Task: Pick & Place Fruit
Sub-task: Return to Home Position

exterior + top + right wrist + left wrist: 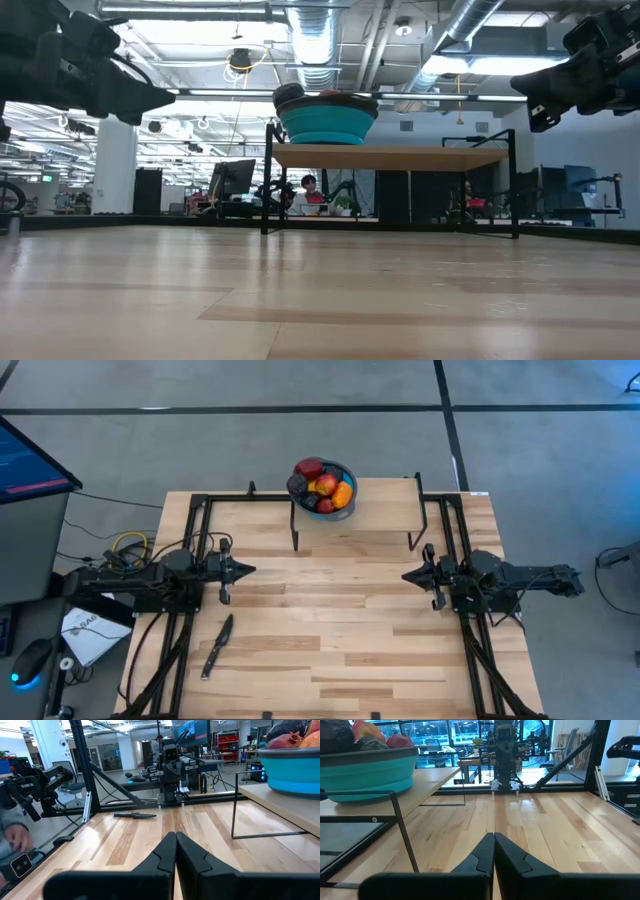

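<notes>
The fruit (322,485) is piled in a teal bowl (347,473): dark purple, red, orange and red-and-yellow pieces. The bowl stands on a small raised wooden shelf (380,505) at the table's far edge, and shows in the low view (327,117), the left wrist view (367,767) and the right wrist view (292,767). My left gripper (250,570) hovers shut over the table's left side. My right gripper (405,576) hovers shut over the right side. The two face each other and hold nothing.
A dark knife (217,646) lies on the table near the left arm, toward the near edge; it also shows in the right wrist view (135,815). The shelf's black wire legs (296,525) stand on the table. Bare wood lies between the two grippers.
</notes>
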Motion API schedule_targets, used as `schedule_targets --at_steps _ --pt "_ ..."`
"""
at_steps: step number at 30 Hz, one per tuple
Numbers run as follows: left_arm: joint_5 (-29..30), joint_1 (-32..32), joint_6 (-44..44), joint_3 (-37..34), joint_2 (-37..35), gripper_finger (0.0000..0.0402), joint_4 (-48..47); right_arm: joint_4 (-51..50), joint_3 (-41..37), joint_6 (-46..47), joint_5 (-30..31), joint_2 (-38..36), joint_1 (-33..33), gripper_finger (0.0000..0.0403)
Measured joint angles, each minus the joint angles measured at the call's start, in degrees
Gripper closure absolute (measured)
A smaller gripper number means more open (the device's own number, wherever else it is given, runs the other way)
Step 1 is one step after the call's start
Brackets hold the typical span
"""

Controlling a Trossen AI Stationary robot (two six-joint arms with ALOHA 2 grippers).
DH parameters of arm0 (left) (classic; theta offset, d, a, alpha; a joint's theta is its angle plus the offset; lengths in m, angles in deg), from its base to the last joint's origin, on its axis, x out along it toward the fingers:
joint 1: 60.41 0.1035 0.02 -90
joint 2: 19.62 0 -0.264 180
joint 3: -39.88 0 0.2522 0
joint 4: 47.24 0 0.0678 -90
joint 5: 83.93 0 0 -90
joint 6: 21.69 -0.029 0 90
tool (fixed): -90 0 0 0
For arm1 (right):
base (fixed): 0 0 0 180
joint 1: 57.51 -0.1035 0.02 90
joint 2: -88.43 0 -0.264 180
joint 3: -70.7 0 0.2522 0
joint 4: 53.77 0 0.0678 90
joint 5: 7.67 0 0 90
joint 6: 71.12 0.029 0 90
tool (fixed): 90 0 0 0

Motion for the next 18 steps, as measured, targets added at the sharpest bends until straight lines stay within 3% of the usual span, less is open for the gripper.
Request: schedule_targets --at_steps 14,18 --pt "0.0 0.0 0.0 0.0 -0.2 0.0399 0.5 0.0 0.0 0.0 0.0 0.0 0.0 0.04" --pt "0.0 0.9 0.0 0.0 -3.4 0.0399 0.7 0.0 0.0 0.0 0.0 0.0 0.0 0.04"
